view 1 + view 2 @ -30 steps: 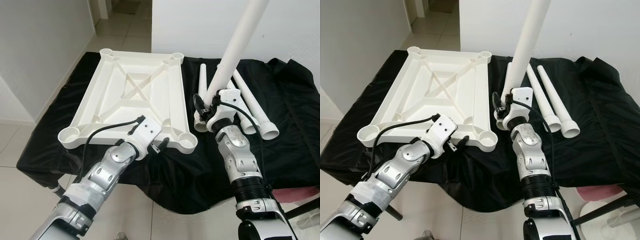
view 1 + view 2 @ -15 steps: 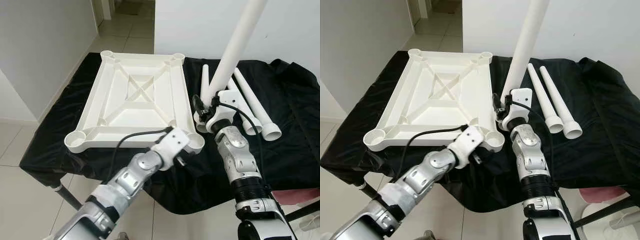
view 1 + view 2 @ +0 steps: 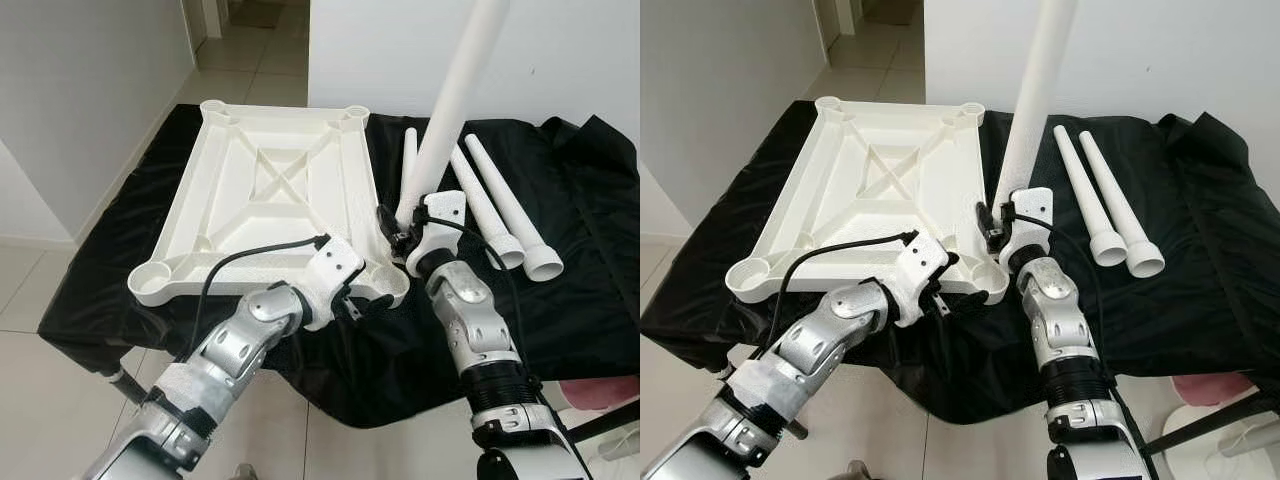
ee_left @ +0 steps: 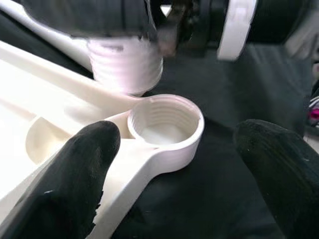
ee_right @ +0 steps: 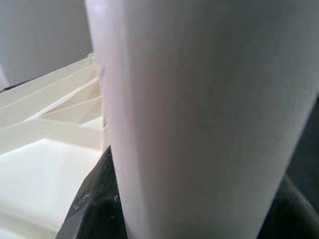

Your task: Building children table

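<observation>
A white tabletop (image 3: 270,190) lies upside down on a black cloth. My right gripper (image 3: 405,238) is shut on a long white table leg (image 3: 450,110) and holds it nearly upright. The leg's threaded end (image 4: 124,64) hangs just above and beside the near-right corner socket (image 4: 167,124). My left gripper (image 3: 352,300) is open at that same corner, with one black finger (image 4: 75,174) on each side of the socket. In the right wrist view the leg (image 5: 199,124) stands close up, with the tabletop (image 5: 45,164) behind it.
Three loose white legs (image 3: 505,205) lie on the cloth to the right of the tabletop. The black cloth (image 3: 590,250) hangs over the table's edges. Tiled floor (image 3: 60,400) lies at the left and front, and a white wall rises behind.
My right gripper has carried the leg left and lower toward the near-right corner socket, and it now stands more upright. My left gripper has shifted and risen a little at that corner.
</observation>
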